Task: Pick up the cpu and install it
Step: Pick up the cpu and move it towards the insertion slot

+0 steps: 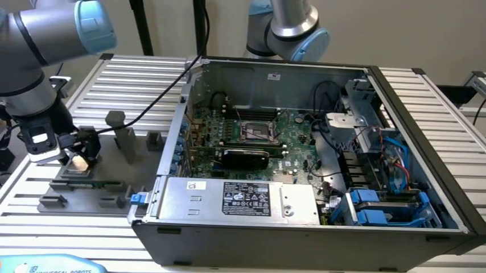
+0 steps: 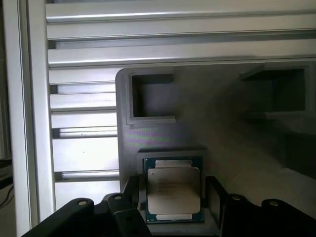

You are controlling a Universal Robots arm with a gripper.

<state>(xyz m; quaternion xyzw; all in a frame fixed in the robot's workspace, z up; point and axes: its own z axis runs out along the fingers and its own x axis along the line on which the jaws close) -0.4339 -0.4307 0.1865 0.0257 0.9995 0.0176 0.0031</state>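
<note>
Fingers (image 2: 130, 193) of the gripper (image 2: 173, 197) stood wide apart, one on each side of the cpu (image 2: 174, 195). A small gap showed between each finger and the chip, so nothing was held.

The cpu lay flat in a shallow seat on the grey fixture (image 1: 83, 190). Its shiny silver top faced up, with a thin green rim around it. It looked almost square, so no long side could be picked out. Its edges ran in line with the edges of its seat. The tiny print on top was too blurry to read. The dark gripper body covered no edge of the chip in the wrist view.

In the exterior view, the fixture sat on the slatted table (image 1: 136, 74) at 9 o'clock from the open case (image 1: 304, 230). The gripper was low over the fixture's 10 o'clock corner. There the fingers hid most of the cpu, and just a pale patch peeked out. A thin green stick (image 1: 93, 185) lay at 6 o'clock from the chip. Inside the case, the socket (image 1: 258, 132) sat near the middle of the board, well apart from the gripper. What was in it could not be made out.
</note>
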